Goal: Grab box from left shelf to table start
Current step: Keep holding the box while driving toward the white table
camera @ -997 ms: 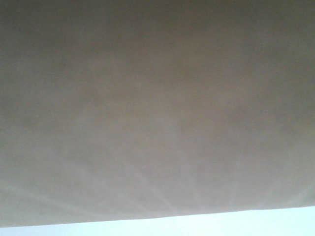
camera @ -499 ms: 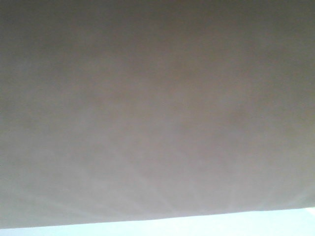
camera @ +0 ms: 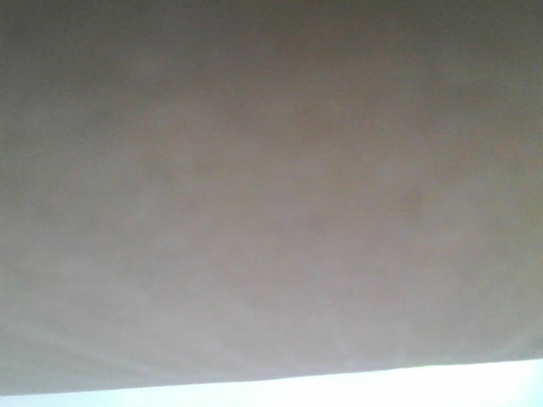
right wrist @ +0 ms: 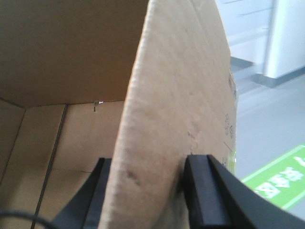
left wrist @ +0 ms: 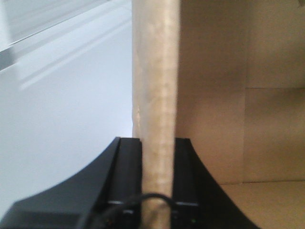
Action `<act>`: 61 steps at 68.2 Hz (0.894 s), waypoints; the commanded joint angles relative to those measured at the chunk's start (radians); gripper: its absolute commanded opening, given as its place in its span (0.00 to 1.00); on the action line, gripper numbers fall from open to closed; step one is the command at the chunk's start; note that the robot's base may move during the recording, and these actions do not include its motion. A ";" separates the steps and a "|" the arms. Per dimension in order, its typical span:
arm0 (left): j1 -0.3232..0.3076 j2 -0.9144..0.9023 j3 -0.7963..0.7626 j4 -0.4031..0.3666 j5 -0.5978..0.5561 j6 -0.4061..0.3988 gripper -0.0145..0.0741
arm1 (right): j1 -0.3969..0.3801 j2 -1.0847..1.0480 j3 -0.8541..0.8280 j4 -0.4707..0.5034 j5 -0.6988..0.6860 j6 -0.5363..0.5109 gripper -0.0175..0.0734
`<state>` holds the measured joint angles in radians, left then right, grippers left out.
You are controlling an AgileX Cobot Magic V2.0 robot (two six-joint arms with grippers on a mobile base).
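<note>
Fingers [left wrist: 125,171] of the left gripper [left wrist: 156,143] are closed on a side wall of the cardboard box [left wrist: 214,95]. One black pad sits on the wall's outer face and one on its inner face, with the raw corrugated edge rising between them. The right gripper [right wrist: 148,164] pinches the opposite wall [right wrist: 176,95] in the same way, and that wall leans and curves slightly between its fingers [right wrist: 202,195].

**Position.** The box hangs between the two grippers. Its open interior lies on the inner-finger side of each. In the front view its plain brown face [camera: 271,186] fills nearly the whole frame, so neither shelf nor table can be seen.

**Hazards (judged).**
- Each grip holds a single thin wall, which may fold, tear or slide out from between the pads under load.
- Unequal motion of the two arms would rack or twist the box.
- With the front view blocked, the set-down on the table would be largely blind.

**Appearance.** The box is unprinted tan corrugated board with visible fold seams inside and a small mark on its far inner panel. It appears to be empty. A green floor marking [right wrist: 281,183] lies beyond the right gripper's outer finger.
</note>
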<state>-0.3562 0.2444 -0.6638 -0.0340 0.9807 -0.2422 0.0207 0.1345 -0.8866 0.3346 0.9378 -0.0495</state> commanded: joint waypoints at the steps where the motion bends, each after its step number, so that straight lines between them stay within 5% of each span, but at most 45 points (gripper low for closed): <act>1: -0.004 0.008 -0.011 0.049 0.033 -0.003 0.05 | -0.003 0.013 -0.028 -0.027 -0.136 0.005 0.26; 61: -0.004 0.008 -0.011 0.049 0.033 -0.003 0.05 | -0.003 0.013 -0.028 -0.027 -0.135 0.005 0.26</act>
<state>-0.3562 0.2444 -0.6638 -0.0340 0.9807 -0.2422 0.0207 0.1345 -0.8866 0.3346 0.9378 -0.0495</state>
